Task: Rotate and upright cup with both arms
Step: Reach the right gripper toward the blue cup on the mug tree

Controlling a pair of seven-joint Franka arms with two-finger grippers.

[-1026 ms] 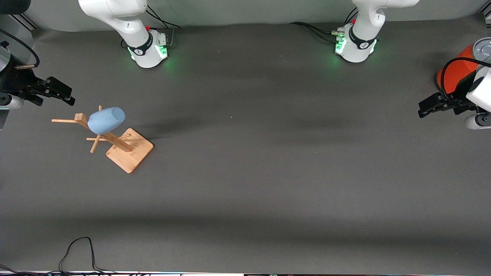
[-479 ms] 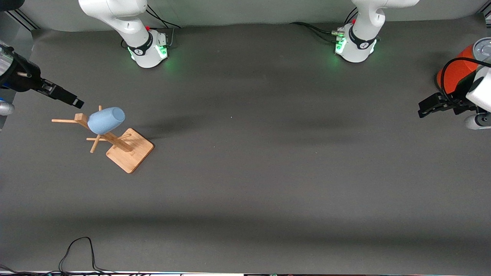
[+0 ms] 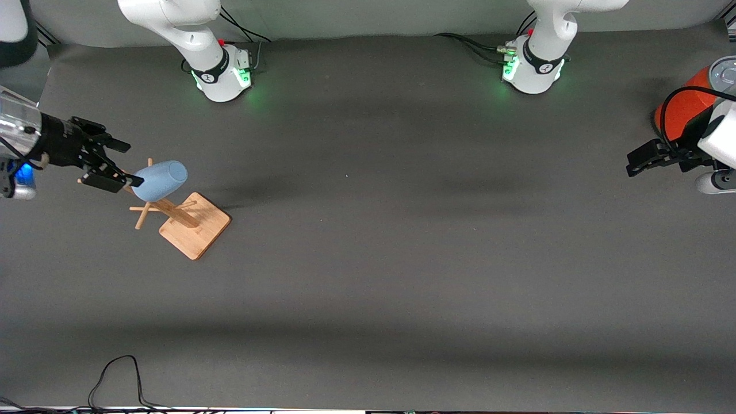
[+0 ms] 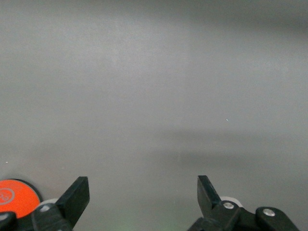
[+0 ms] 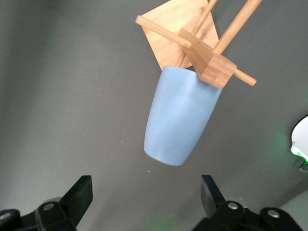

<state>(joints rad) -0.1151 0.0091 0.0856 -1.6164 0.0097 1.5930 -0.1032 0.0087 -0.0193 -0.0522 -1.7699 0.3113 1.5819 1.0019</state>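
Matte blue cup [image 3: 160, 180] on wooden peg rack [image 3: 172, 215] | right end effector [image 3: 118, 163] apart — beside it | left end effector [image 3: 639, 162] apart, waiting

Three cameras: one high overview, two on the wrists.
Front view looks steeply down across the table [image 3: 368, 276] at both arm bases, wide and distant. Right wrist view sits close over the cup [image 5: 180, 118] on the wooden rack [image 5: 207, 60], shared with the front view's cup [image 3: 159, 180]. Left wrist view faces bare table, sharing only the orange part of the left arm [image 4: 14, 192].
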